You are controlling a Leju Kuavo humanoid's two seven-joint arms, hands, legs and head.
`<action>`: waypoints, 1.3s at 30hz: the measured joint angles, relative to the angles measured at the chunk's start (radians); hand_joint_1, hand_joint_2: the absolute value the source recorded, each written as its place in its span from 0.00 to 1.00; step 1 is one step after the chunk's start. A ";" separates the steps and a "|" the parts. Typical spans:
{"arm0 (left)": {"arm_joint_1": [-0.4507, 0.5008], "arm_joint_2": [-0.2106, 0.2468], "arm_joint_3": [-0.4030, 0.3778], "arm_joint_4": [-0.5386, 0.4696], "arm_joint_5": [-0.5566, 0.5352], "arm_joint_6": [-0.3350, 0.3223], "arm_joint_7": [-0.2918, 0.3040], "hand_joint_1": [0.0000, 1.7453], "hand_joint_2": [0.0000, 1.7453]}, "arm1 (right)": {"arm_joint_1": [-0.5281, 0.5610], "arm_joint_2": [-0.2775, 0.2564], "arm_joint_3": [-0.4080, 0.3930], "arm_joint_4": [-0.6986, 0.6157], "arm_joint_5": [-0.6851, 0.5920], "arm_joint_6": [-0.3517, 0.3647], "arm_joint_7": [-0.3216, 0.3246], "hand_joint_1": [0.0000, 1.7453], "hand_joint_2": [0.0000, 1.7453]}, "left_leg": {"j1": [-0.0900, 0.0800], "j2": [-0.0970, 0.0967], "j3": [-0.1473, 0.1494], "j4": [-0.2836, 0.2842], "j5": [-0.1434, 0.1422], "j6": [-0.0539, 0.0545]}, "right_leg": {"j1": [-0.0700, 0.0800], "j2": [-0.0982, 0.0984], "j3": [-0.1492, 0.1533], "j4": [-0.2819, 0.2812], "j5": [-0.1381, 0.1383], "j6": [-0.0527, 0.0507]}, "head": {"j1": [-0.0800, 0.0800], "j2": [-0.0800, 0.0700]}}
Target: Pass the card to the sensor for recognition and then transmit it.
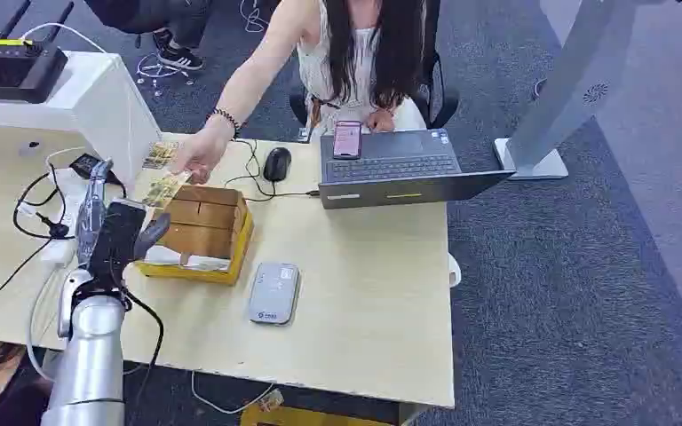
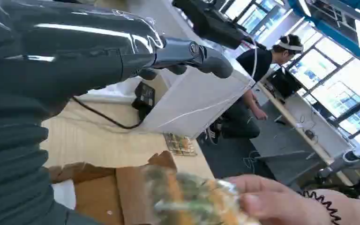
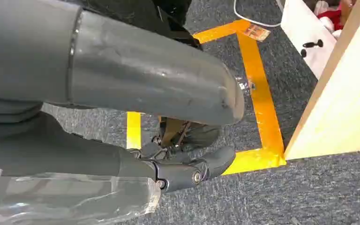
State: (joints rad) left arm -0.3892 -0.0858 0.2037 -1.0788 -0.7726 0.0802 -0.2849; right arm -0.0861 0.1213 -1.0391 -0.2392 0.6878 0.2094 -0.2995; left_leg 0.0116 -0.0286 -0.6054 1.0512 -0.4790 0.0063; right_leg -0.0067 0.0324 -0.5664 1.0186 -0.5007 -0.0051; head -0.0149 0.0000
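Wooden table (image 1: 364,293) carrying laptop (image 1: 400,169), cardboard box (image 1: 202,226), grey sensor (image 1: 273,292). Person's hand (image 1: 197,158) holding card (image 1: 164,188) above box edge. Left hand (image 1: 115,232) hovering beside box, fingers apart, grasping nothing. Right hand (image 3: 159,154) hanging over floor, fingers open, grasping nothing.

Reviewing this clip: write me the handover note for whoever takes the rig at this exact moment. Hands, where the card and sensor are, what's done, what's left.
Left hand: raised over the table beside the cardboard box, fingers apart, holding nothing.
Right hand: hanging beside the table edge above the floor, holding nothing; fingers open.
Card: in the person's hand, held out over the box toward the left hand, not yet taken. Another card lies on the table behind it.
Sensor: grey pad on the table, right of the box.
Done: nothing visible yet.
Left: take the card, present it to the sensor, pass it on.
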 joint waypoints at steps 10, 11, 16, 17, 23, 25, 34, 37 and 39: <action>-0.141 0.048 -0.134 0.137 -0.256 0.108 0.096 1.00 1.00 | -0.014 0.000 0.000 0.005 0.018 -0.003 0.018 0.00 0.00 | 0.000 0.000 0.000 0.000 0.000 0.000 | 0.000 0.000 0.000 0.000 0.000 0.000 | 0.000 0.000; -0.157 0.052 -0.147 0.151 -0.283 0.120 0.105 1.00 1.00 | -0.016 0.000 0.000 0.005 0.021 -0.004 0.023 0.00 0.00 | 0.000 0.000 0.000 0.000 0.000 0.000 | 0.000 0.000 0.000 0.000 0.000 0.000 | 0.000 0.000; -0.230 0.077 -0.217 0.223 -0.426 0.182 0.152 1.00 1.00 | -0.022 0.000 0.000 0.008 0.034 -0.016 0.035 0.00 0.00 | 0.000 0.000 0.000 0.000 0.001 -0.001 | 0.000 0.000 0.000 0.001 0.000 0.000 | 0.000 0.000; -0.243 0.082 -0.228 0.236 -0.447 0.192 0.159 1.00 1.00 | -0.023 0.000 0.000 0.009 0.035 -0.017 0.037 0.00 0.00 | 0.000 0.000 0.000 0.000 0.001 -0.001 | 0.000 0.000 0.000 0.001 0.000 0.000 | 0.000 0.000; -0.328 0.109 -0.314 0.319 -0.610 0.269 0.210 1.00 1.00 | -0.032 0.000 0.000 0.013 0.047 -0.023 0.056 0.00 0.00 | 0.000 0.000 0.000 0.000 0.001 0.000 | 0.000 0.000 0.000 0.001 0.001 -0.001 | 0.000 0.000; -0.354 0.117 -0.338 0.344 -0.665 0.295 0.226 1.00 1.00 | -0.034 0.000 0.000 0.013 0.053 -0.033 0.064 0.00 0.00 | 0.000 0.000 0.000 0.000 0.001 0.000 | 0.000 0.000 0.000 0.001 0.001 -0.001 | 0.000 0.000; -0.388 0.130 -0.376 0.389 -0.759 0.378 0.265 1.00 1.00 | -0.036 -0.002 0.000 0.016 0.057 -0.051 0.084 0.00 0.00 | 0.000 0.000 0.000 0.000 0.001 0.000 | 0.000 0.000 0.000 0.001 0.001 -0.001 | 0.000 0.000; -0.388 0.131 -0.383 0.396 -0.760 0.379 0.272 1.00 1.00 | -0.036 -0.002 0.000 0.018 0.056 -0.051 0.084 0.00 0.00 | 0.000 0.000 0.000 0.000 0.001 0.000 | 0.000 0.000 0.000 0.001 0.001 -0.001 | 0.000 0.000; -0.388 0.131 -0.384 0.400 -0.760 0.379 0.272 1.00 1.00 | -0.036 -0.002 0.000 0.019 0.056 -0.052 0.084 0.00 0.00 | 0.000 0.000 0.000 0.000 0.001 0.000 | 0.000 0.000 0.000 0.001 0.001 -0.001 | 0.000 0.000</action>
State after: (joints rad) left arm -0.7772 0.0450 -0.1804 -0.6786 -1.5328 0.4589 -0.0126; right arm -0.1218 0.1198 -1.0391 -0.2205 0.7435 0.1572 -0.2159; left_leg 0.0116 -0.0288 -0.6056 1.0515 -0.4780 0.0059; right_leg -0.0067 0.0323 -0.5665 1.0196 -0.5001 -0.0059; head -0.0149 0.0000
